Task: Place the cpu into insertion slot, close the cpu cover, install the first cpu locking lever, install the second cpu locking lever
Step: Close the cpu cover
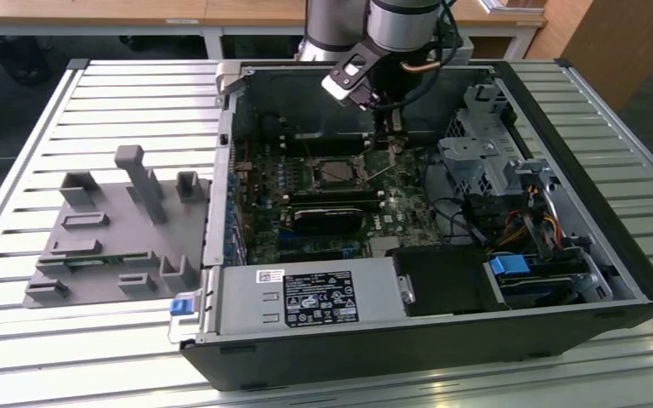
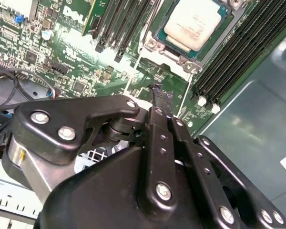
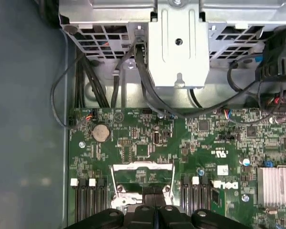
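Nearest the lens in the second wrist view is the black linkage of the tool [image 2: 158, 93]. Its two fingers [image 2: 155, 125] run side by side to a shared point. They are clenched together, and nothing can be seen held between them. The tip hangs over the green motherboard [image 2: 81, 57], just beside the near edge of the processor socket. Whether the tip touches the board cannot be told.

The cpu [image 2: 196, 23] lies seated in the insertion slot [image 1: 315, 173], silvery-grey top upward. The cpu cover [image 2: 174, 56], a thin silvery frame, stands open, swung away from the chip, with screw heads at the socket's corners. Whether either locking lever is latched cannot be told. Long black memory slots [image 2: 238, 52] run along both sides of the socket.

In the first wrist view the fingers meet over the socket's metal frame. Beyond them on the board are a coin cell [image 3: 101, 132] and a finned heatsink [image 3: 275, 183]. A perforated metal drive cage [image 3: 178, 43] with black cables stands past the board's edge.

In the exterior view the arm reaches down into the open computer case [image 1: 417, 348], and the tool stands at the socket's far side, towards the exterior view's right. A labelled power supply [image 1: 303, 297] sits at the near wall of the case. The case rests on a slatted metal surface [image 1: 31, 357]. A grey moulded fixture [image 1: 111, 229] lies on the same surface, at the exterior view's left, apart from the case
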Robot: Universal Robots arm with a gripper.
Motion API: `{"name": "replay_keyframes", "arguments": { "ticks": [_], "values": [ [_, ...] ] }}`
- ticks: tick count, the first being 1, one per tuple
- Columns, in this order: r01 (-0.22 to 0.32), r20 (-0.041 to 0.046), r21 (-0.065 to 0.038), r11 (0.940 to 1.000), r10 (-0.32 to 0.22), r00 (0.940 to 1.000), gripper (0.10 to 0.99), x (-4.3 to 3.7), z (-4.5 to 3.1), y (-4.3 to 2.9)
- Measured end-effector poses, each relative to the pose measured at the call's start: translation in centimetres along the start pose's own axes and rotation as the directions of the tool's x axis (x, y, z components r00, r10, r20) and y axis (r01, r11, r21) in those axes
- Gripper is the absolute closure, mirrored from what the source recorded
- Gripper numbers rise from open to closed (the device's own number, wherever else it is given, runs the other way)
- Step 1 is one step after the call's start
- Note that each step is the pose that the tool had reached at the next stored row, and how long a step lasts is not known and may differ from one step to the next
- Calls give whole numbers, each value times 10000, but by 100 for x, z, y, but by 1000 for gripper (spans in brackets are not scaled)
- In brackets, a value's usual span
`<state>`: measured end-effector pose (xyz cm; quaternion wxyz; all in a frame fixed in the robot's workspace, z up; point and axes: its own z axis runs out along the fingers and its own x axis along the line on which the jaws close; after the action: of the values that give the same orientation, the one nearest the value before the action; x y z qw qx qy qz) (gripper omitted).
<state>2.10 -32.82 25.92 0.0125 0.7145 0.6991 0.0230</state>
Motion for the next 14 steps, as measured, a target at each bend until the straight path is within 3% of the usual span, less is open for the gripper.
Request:
{"name": "replay_keyframes", "arguments": {
  "ticks": [14],
  "values": [
    [118,-7,31,9999,-118,9999,980,88,55,115]
  ]
}}
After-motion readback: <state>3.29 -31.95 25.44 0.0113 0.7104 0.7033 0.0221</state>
